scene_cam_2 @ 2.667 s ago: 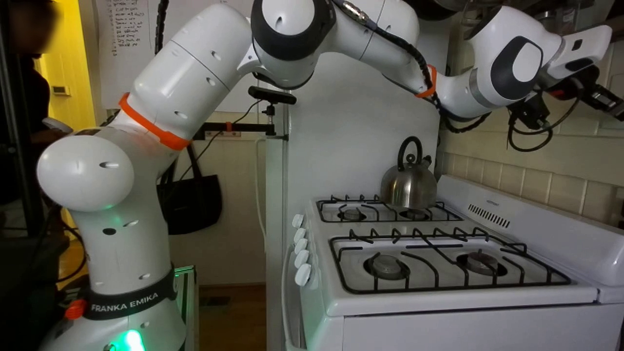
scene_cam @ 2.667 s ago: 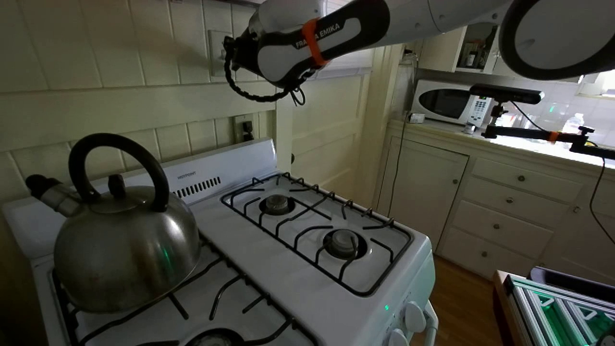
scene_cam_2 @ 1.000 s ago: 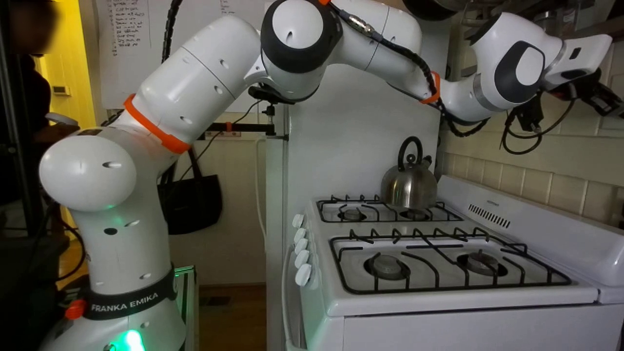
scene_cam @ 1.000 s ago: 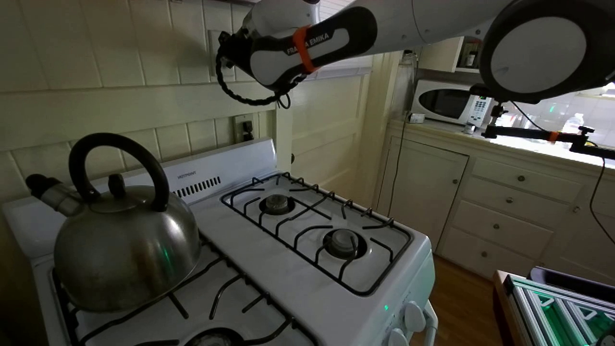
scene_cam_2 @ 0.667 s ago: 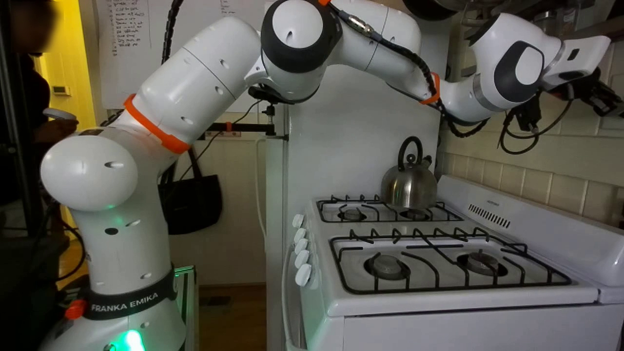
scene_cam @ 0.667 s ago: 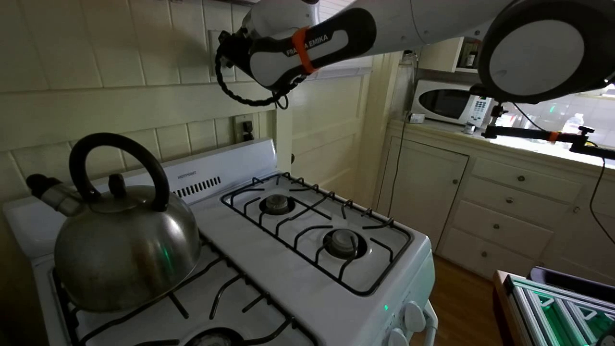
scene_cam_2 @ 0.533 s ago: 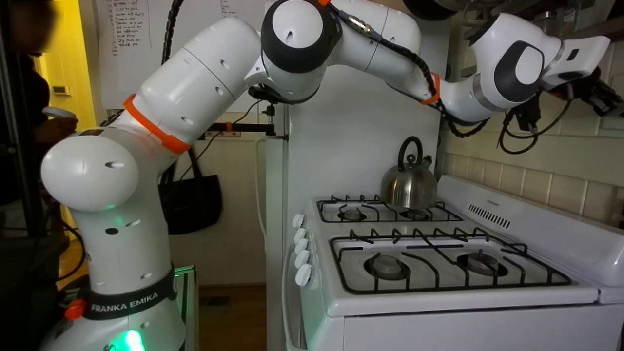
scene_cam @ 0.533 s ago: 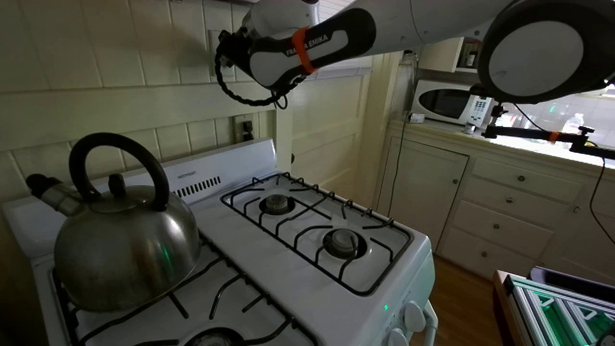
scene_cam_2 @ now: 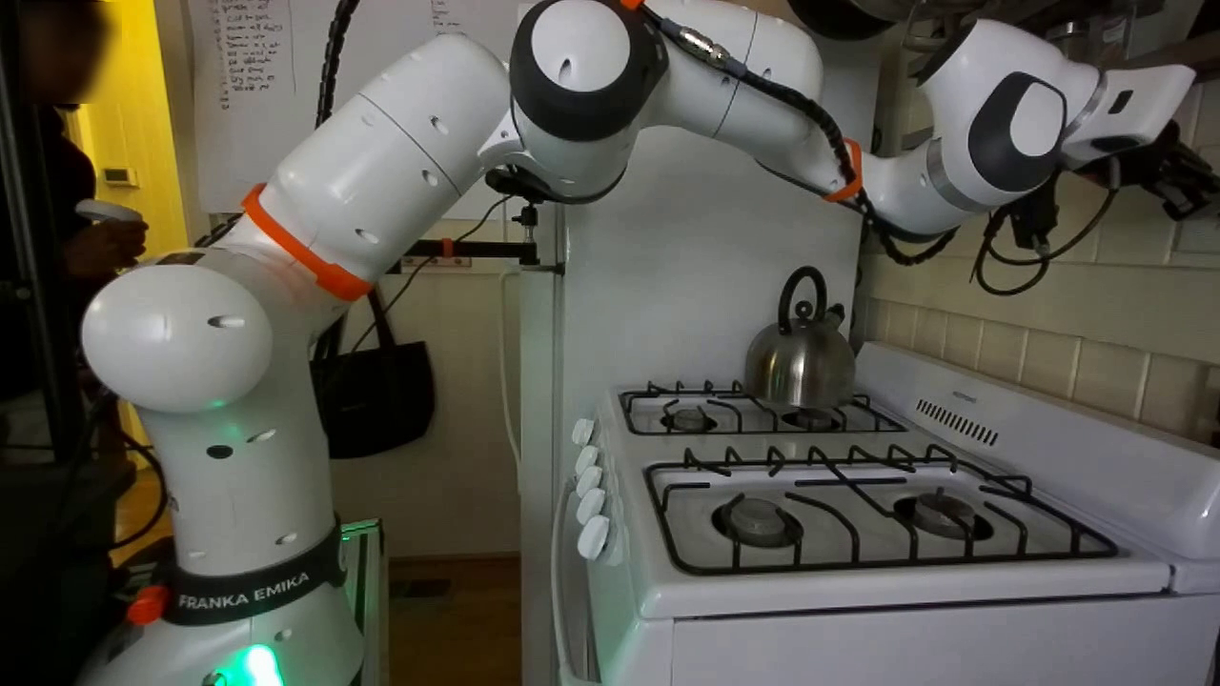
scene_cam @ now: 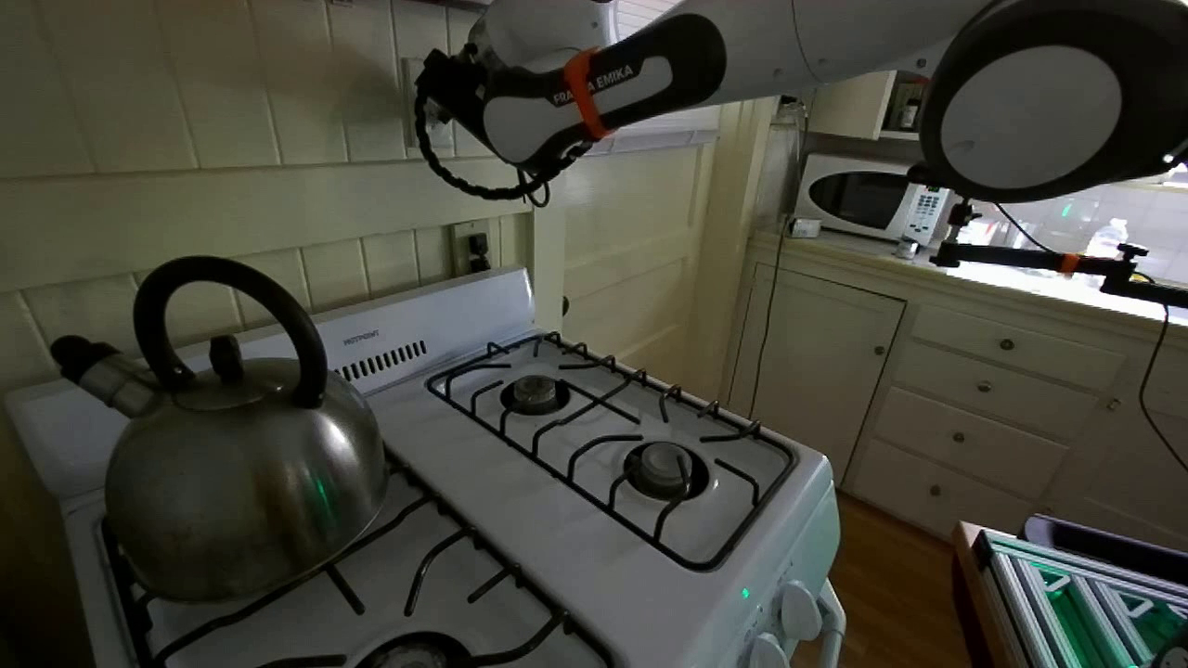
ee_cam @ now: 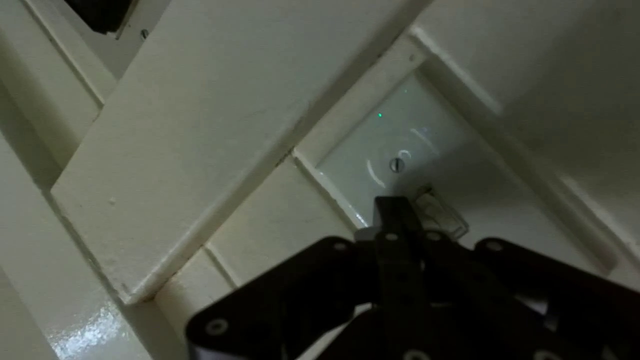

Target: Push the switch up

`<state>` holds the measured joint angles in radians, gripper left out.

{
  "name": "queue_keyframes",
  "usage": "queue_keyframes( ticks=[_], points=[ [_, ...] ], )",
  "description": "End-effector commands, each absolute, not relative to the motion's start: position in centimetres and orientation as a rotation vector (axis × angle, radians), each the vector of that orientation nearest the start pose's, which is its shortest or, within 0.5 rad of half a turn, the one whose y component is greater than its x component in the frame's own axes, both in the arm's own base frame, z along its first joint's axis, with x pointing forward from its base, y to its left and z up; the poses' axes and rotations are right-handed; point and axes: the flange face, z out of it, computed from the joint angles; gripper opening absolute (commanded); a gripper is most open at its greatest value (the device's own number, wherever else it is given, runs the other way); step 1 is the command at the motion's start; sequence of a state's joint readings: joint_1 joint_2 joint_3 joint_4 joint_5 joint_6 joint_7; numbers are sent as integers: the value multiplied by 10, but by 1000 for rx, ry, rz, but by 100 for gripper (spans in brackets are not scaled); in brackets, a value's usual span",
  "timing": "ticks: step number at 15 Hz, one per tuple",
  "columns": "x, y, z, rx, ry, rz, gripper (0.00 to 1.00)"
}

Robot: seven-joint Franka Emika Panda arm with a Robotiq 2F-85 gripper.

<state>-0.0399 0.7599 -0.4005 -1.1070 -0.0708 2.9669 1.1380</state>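
Note:
The switch is a cream-white wall plate [ee_cam: 360,145] with a small toggle [ee_cam: 442,215] in the wrist view. A screw shows above the toggle in that view. My gripper [ee_cam: 397,205] is shut with nothing visible between its fingers. Its tips stand right beside the toggle and cover part of it and of the plate. I cannot tell whether they touch. In an exterior view the plate [scene_cam: 440,141] is mostly behind the black wrist parts. In an exterior view the gripper [scene_cam_2: 1191,189] reaches to the wall at the right edge, in front of the plate [scene_cam_2: 1193,240].
A steel kettle [scene_cam: 246,482] stands on the white gas stove [scene_cam: 520,482] below the arm. An outlet [scene_cam: 471,249] with a black plug is on the wall under the plate. Pans and a shelf [scene_cam_2: 1168,52] hang near the wrist. A person [scene_cam_2: 57,191] stands at the left.
Over the earlier frames the arm lowered at its elbow and the gripper rose slightly. In the last half second my gripper has risen a little along the wall. Kettle and stove are unchanged.

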Motion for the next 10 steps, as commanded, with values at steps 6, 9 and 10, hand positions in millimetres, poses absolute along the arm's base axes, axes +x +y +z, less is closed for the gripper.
queue_keyframes(
  ticks=[6,9,10],
  points=[
    [773,-218,538,-2058,1289,-1760,0],
    [769,-220,538,-2107,1201,-1798,0],
    [768,-220,537,-2118,1177,-1804,0]
  ],
)
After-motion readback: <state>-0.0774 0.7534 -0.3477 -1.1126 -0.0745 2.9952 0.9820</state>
